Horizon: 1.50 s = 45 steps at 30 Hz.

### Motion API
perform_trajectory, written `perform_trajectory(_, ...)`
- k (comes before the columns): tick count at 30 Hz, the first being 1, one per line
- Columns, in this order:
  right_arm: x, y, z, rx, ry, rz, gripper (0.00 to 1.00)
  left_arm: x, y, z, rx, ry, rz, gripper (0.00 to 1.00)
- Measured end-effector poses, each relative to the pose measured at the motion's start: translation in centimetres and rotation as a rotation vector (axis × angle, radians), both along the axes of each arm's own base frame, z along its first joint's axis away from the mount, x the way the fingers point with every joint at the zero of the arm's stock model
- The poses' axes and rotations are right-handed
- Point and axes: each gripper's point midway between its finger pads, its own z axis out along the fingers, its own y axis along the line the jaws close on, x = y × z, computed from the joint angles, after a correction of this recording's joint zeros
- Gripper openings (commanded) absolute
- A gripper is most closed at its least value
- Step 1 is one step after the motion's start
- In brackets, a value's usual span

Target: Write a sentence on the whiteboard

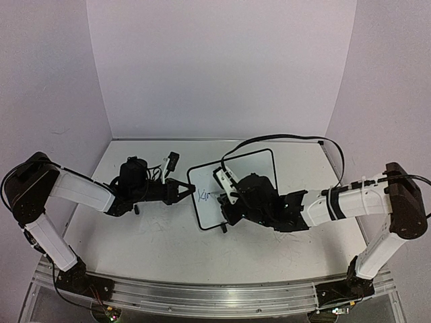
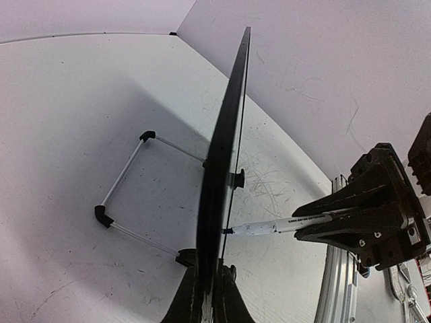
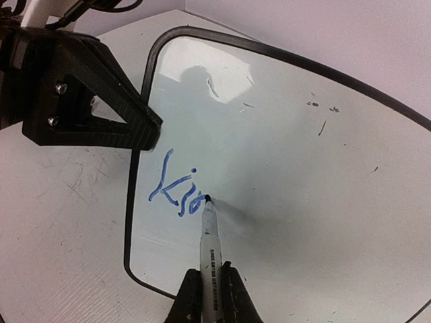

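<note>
The whiteboard (image 1: 252, 165) stands upright on the desk (image 1: 155, 242), its left edge pinched in the left jaws, while the right jaws — clamped on a marker (image 3: 209, 235) — hold its tip against the sentence (image 3: 176, 192), a blue "Kin".

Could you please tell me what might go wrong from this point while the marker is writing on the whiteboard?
1. The left jaws pinch only the left edge of the whiteboard, which rests on a thin wire stand. Marker pressure farther right could swing or tip it.
2. The right jaws hold the marker well behind its tip, so it might slip or tilt and spoil the blue letters.
</note>
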Motion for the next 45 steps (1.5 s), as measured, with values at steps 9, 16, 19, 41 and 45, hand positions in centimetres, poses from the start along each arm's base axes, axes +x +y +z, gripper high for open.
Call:
perform_trajectory(9, -0.3, -0.6, -0.9, -0.006, 0.018, -0.007, 0.0, -0.1, 0.0, -0.1, 0.002, 0.003, 0.0, 0.0)
perform_trajectory(16, -0.4, -0.6, -1.1, -0.005, 0.022, -0.006, 0.0, -0.1, 0.0, -0.1, 0.001, 0.005, 0.0, 0.0)
perform_trajectory(19, -0.4, -0.6, -1.0, -0.004, 0.023, -0.002, 0.0, -0.1, 0.0, -0.1, 0.001, 0.005, 0.0, 0.0)
perform_trajectory(41, -0.1, -1.2, 1.2, 0.045, 0.003, 0.006, 0.0, -0.2, 0.1, 0.1, -0.001, 0.001, -0.002, 0.0)
perform_trajectory(45, -0.4, -1.5, 0.5, 0.03, 0.014, 0.014, 0.0, -0.2, 0.1, 0.1, -0.001, 0.0, -0.002, 0.0)
